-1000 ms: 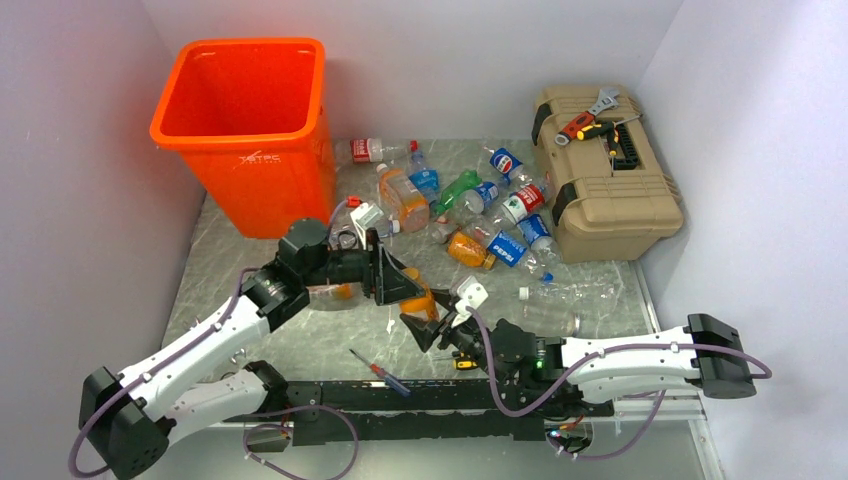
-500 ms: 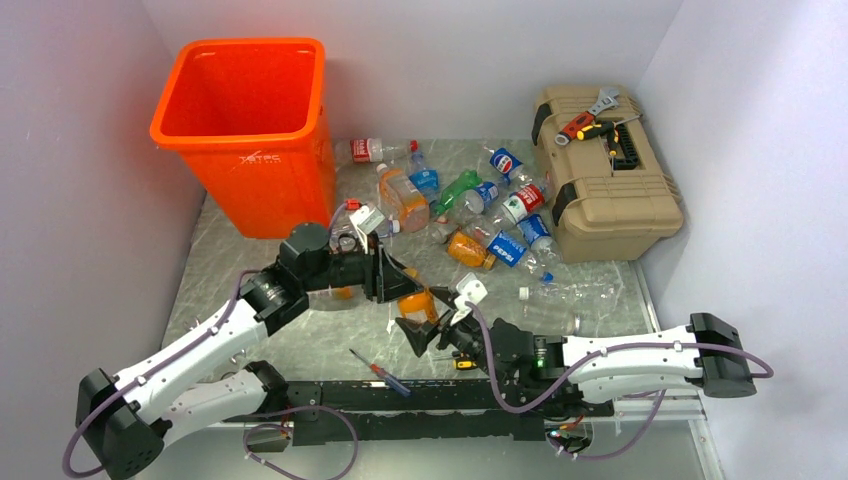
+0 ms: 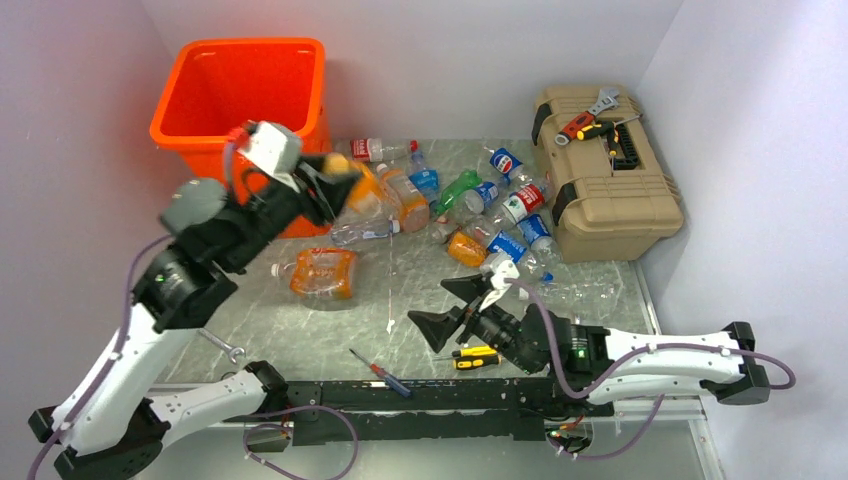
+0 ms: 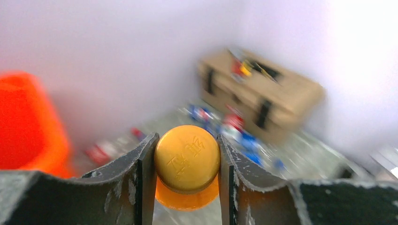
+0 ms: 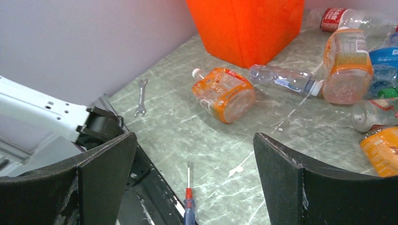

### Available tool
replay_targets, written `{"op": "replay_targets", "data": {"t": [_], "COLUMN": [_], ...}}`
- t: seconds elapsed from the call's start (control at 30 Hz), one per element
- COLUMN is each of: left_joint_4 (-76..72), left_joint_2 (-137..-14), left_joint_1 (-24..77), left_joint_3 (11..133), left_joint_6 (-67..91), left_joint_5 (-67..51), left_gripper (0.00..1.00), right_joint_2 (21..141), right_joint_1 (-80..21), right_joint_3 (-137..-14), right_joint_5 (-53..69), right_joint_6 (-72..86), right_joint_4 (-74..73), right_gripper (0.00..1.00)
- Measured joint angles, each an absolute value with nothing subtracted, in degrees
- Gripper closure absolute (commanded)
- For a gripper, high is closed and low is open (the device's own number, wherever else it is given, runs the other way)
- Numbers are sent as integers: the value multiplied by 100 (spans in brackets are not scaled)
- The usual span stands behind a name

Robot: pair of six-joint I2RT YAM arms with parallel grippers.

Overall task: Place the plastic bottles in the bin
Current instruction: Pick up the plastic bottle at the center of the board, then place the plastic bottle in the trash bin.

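My left gripper (image 3: 335, 172) is raised beside the front right corner of the orange bin (image 3: 240, 100). It is shut on the yellow-orange cap (image 4: 187, 157) of an orange bottle (image 3: 365, 197), one finger (image 4: 141, 178) on each side. My right gripper (image 3: 450, 305) hovers well above the table, open and with nothing in it (image 5: 192, 173). An orange-labelled bottle (image 3: 322, 272) lies on its side on the table (image 5: 225, 91). Several more plastic bottles (image 3: 480, 210) lie heaped between the bin and the toolbox.
A tan toolbox (image 3: 605, 170) with tools on its lid stands at the back right. A red-and-blue screwdriver (image 3: 378, 370), a yellow-handled screwdriver (image 3: 475, 355) and a small wrench (image 3: 225, 345) lie near the front edge. A clear bottle (image 5: 281, 78) lies near the bin's base (image 5: 248, 23).
The left gripper closed on the orange bottle's cap and swung it up and back to the bin. The right gripper opened, let go of the bottle and rose a little.
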State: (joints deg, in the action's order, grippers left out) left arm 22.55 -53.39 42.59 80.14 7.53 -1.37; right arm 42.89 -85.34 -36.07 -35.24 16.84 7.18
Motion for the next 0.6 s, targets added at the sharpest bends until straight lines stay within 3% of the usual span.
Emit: {"op": "replay_targets", "data": {"t": [0.23,0.6], "left_joint_4": [1798,2561], "left_joint_2": [-6613,-9330], "left_joint_1": [3846,1116], "left_joint_3": [10175,11690], "left_joint_6": [-1201,-521], "left_joint_5": [2598,2995], "left_gripper": [100,100], "right_joint_2": [4165,4683], "right_joint_1": [-8532,-8532], "right_joint_3": [-3601,-3599], "right_joint_5": [-3601,-4066], "right_joint_6": [1879,2416], "right_joint_4": [740,-123], "right_gripper": [0,1]}}
